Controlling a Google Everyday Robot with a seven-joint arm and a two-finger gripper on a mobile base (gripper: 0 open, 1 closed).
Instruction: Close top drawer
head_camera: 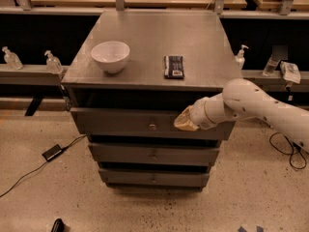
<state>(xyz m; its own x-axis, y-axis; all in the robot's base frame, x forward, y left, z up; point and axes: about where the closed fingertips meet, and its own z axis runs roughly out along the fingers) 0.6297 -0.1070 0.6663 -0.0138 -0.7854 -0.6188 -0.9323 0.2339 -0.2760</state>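
Observation:
The top drawer (120, 123) is grey metal with a small round knob (152, 127) at its middle. It stands pulled out, its front forward of the two drawers below, with a dark gap under the cabinet top. My gripper (182, 121) reaches in from the right on a white arm and lies against the drawer front, just right of the knob.
A white bowl (110, 56) and a dark snack bar (174, 65) lie on the cabinet top (193, 37). Two more knobbed drawers (154, 154) sit below. Bottles (52, 62) stand on shelves behind both sides. A black cable and adapter (52, 152) lie on the floor left.

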